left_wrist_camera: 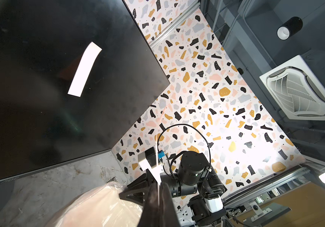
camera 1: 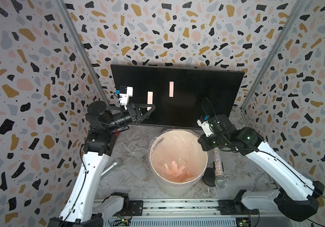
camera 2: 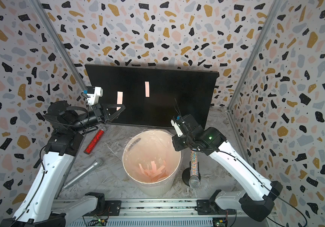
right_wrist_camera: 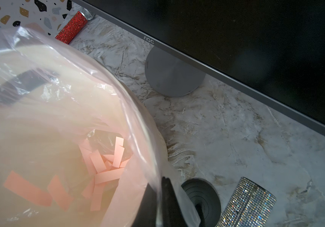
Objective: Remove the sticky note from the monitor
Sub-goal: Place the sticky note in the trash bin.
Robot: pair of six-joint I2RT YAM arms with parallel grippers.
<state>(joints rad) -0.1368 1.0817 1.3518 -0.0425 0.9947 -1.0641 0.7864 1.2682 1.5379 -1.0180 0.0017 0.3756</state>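
We judged the job partly done: pink strips (camera 1: 174, 170) lay in the lined bucket (camera 1: 175, 189), yet one note was still stuck to the monitor (camera 1: 197, 94) — the upper sticky note; the lower sticky note (camera 1: 150, 97) was off it. The left gripper (camera 1: 152, 109) was closed on the lower one's bottom end; the right gripper (right_wrist_camera: 162, 179) was closed on the bucket's lined rim.
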